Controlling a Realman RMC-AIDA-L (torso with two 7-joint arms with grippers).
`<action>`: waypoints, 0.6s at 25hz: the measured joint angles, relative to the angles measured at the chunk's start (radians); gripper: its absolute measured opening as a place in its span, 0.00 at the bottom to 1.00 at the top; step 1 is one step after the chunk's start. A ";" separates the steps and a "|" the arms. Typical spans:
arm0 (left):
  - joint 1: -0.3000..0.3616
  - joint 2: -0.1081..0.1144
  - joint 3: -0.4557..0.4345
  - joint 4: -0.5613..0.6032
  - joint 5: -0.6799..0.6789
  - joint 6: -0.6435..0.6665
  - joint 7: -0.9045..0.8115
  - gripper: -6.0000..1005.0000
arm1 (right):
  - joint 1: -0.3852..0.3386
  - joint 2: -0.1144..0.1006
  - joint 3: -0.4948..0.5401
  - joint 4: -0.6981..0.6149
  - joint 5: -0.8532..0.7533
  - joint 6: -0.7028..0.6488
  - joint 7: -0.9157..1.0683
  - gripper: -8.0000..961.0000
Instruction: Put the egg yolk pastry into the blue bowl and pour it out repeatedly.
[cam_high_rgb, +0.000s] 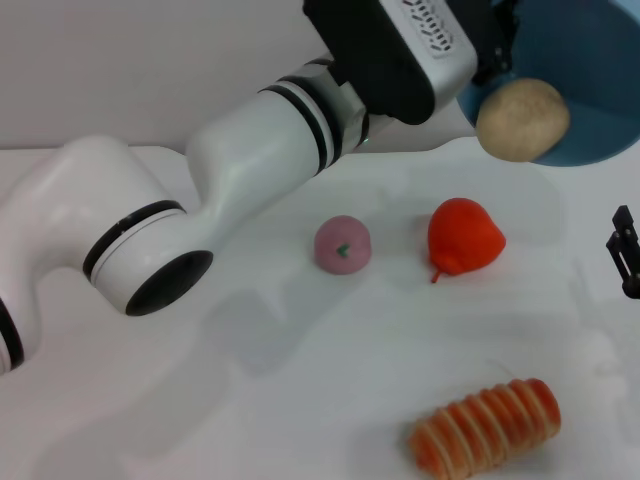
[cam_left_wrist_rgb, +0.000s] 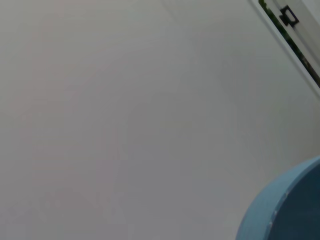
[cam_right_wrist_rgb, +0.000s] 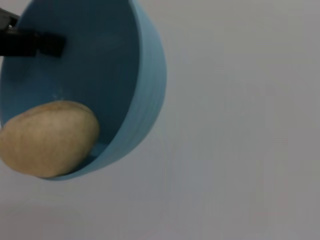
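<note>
My left gripper (cam_high_rgb: 497, 48) is raised at the upper right of the head view, shut on the rim of the light-blue bowl (cam_high_rgb: 592, 80). The bowl is tipped on its side with its opening facing me. The beige egg yolk pastry (cam_high_rgb: 522, 118) sits at the bowl's lower rim, partly past the edge. The right wrist view shows the tilted bowl (cam_right_wrist_rgb: 145, 75), the pastry (cam_right_wrist_rgb: 47, 137) at its lip, and a black left finger (cam_right_wrist_rgb: 30, 42) on the rim. The left wrist view shows only a bowl edge (cam_left_wrist_rgb: 285, 210). My right gripper (cam_high_rgb: 627, 255) is low at the right edge.
On the white table (cam_high_rgb: 250, 400) lie a pink ball with a green mark (cam_high_rgb: 342, 244), a red pear-shaped fruit (cam_high_rgb: 465, 236) below the bowl, and a long orange ridged bread roll (cam_high_rgb: 487, 427) near the front. My left arm crosses from lower left to upper right.
</note>
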 joint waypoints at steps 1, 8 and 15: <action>0.002 0.000 0.000 0.005 0.000 0.013 0.000 0.00 | 0.000 0.000 0.000 -0.001 0.000 0.002 0.000 0.69; -0.015 -0.002 0.023 0.055 0.000 0.062 -0.008 0.01 | 0.009 -0.001 0.000 -0.004 0.000 0.009 0.000 0.69; -0.024 -0.002 0.075 0.092 -0.006 0.164 -0.008 0.01 | 0.016 -0.002 0.000 -0.005 0.000 0.013 0.000 0.69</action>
